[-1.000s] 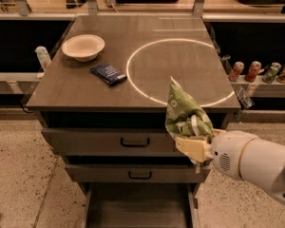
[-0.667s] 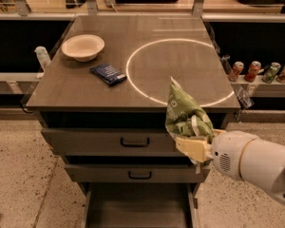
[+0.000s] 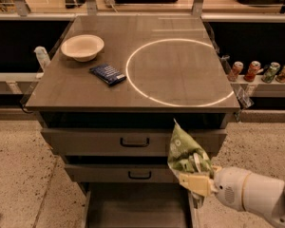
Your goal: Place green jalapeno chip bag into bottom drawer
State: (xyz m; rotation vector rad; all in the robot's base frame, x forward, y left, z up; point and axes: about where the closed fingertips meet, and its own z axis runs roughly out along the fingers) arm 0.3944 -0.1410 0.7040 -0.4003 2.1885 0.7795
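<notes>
Now, starting at the hand: the gripper (image 3: 195,183) sits low at the right of the scene, its tan fingers clamped on the bottom end of the green chip bag (image 3: 185,151), which stands up crumpled above it. The white arm (image 3: 256,196) reaches in from the lower right corner.

The bag has dropped since a second ago. Then it was level with the front edge of the cabinet top (image 3: 180,65); now it hangs in front of the two closed upper drawers (black handles at (image 3: 134,141) and (image 3: 139,175)), toward their right side.

Just below, the bottom drawer (image 3: 137,208) is pulled open, its flat grey floor showing. The bag appears to be over the drawer's right edge, so the lowering seems well under way, though a small shift left looks needed before letting go.

Farther off, on the cabinet top, lie a pale bowl (image 3: 82,46) and a dark blue packet (image 3: 108,73), untouched. Drink cans (image 3: 261,71) line a shelf at the right.
</notes>
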